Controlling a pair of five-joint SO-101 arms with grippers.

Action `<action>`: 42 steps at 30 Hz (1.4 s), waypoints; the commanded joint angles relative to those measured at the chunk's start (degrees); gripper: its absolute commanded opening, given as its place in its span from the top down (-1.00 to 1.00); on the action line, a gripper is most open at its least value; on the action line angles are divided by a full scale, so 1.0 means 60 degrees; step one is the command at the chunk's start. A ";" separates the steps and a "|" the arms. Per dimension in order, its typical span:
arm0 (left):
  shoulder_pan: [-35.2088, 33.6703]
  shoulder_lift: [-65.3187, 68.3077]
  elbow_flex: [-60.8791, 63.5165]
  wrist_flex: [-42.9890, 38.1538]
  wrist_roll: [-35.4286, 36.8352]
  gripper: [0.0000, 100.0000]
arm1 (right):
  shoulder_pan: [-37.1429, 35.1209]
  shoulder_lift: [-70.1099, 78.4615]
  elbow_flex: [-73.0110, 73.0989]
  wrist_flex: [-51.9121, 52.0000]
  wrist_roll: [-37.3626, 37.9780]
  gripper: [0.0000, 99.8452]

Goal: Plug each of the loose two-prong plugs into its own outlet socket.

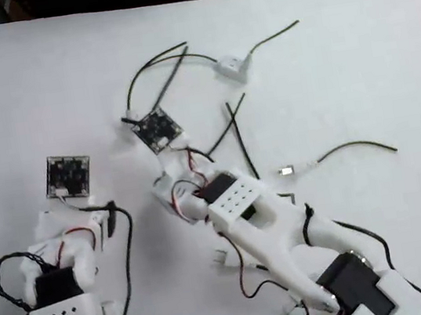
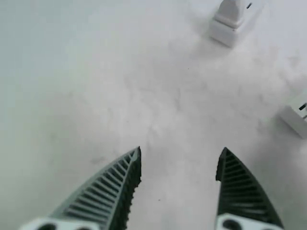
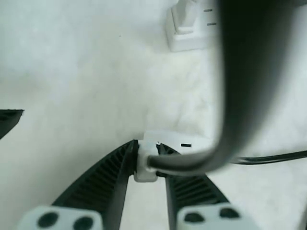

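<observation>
My right gripper (image 3: 146, 148) is shut on a small white two-prong plug (image 3: 143, 165) whose black cable (image 3: 240, 96) arches close past the camera. The plug sits against a white socket block (image 3: 186, 143) with a dark slot. A second white outlet (image 3: 187, 31) lies farther off. In the high view the right arm (image 1: 232, 198) reaches to the table's middle, with white parts (image 1: 128, 122) at its tip. A loose plug (image 1: 285, 171) with a black lead lies to its right. My left gripper (image 2: 178, 158) hangs open over bare table, with nothing between its fingers.
A white outlet with black wires (image 1: 230, 66) lies at the back centre. Loose black leads (image 1: 237, 134) cross the middle. Two white blocks (image 2: 231, 21) (image 2: 297, 115) lie ahead of the left gripper. A small white piece (image 1: 224, 257) sits beside the right arm.
</observation>
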State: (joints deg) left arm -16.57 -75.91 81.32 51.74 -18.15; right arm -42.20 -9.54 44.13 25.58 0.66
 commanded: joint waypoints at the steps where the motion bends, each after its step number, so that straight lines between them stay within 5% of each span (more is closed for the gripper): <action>1: -0.0095 -0.0183 -0.0044 -0.0176 0.0103 0.49 | 0.0051 0.0007 -0.0484 -0.0139 0.0088 0.97; 32: -0.0081 -0.0183 -0.0029 -0.0161 0.0103 0.49 | 0.0183 0.0593 -0.0484 -0.0564 0.0088 0.97; 42: -0.0095 -0.0168 -0.0029 -0.0161 0.0103 0.49 | 0.0051 0.0476 -0.0469 0.0505 0.0103 0.97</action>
State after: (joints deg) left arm -16.57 -75.91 81.32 51.74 -18.15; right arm -41.23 -5.76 42.02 25.93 0.66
